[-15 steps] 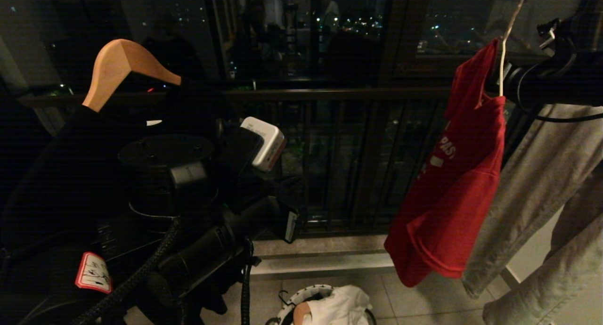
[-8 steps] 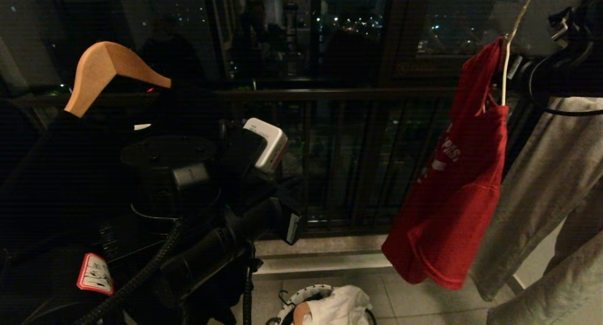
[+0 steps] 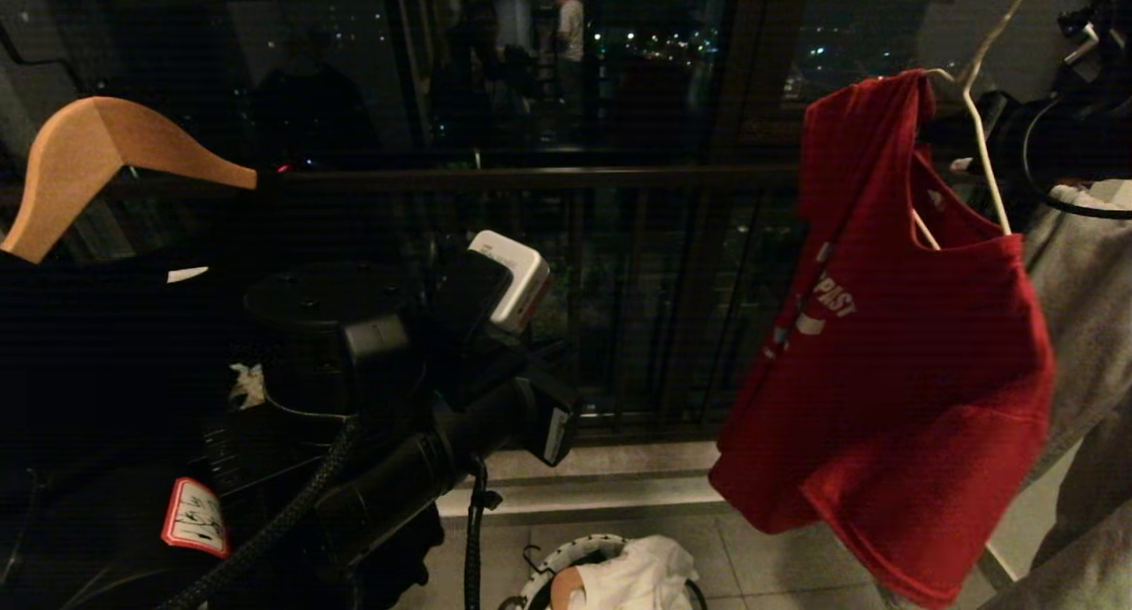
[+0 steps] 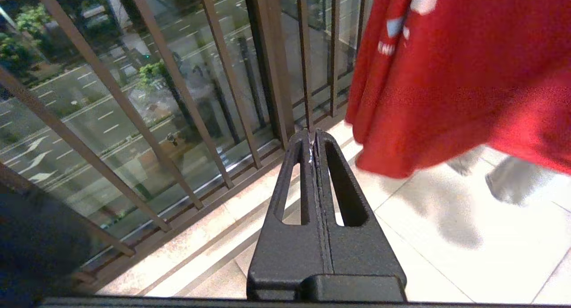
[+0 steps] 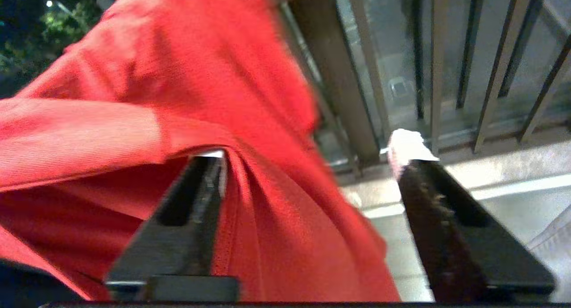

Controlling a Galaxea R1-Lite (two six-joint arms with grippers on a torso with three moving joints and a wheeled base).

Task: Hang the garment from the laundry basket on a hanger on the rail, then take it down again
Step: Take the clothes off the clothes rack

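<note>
Night city lights show through the balcony railing [image 3: 619,309] behind everything, with pale floor tiles below.

Right gripper [image 5: 308,165]: its fingers stand wide apart, one of them lying against the red shirt [image 3: 893,362] with a fold of cloth between them but nothing pinched. Left gripper [image 4: 312,140]: fingers pressed together on nothing, held low near the railing, just beside the shirt's lower hem.

Outward from there, the shirt hangs on the white wire hanger [image 3: 982,141], whose neck runs up out of the head view, so its hold on the rail cannot be seen. Both shoulders look seated on the wire; the cloth bunches to one side and the hem hangs crooked. Grey cloth [image 3: 1079,309] hangs behind it. A wooden hanger [image 3: 97,159] carrying a black shirt [image 3: 97,345] fills the robot's left side. The basket [image 3: 566,561] sits on the floor below, white cloth [image 3: 641,575] in it.

Risks, as I judge them: the lopsided shirt could slide off the wire. The open fingers, drawing away, might snag the fold and drag shirt and hanger along.
</note>
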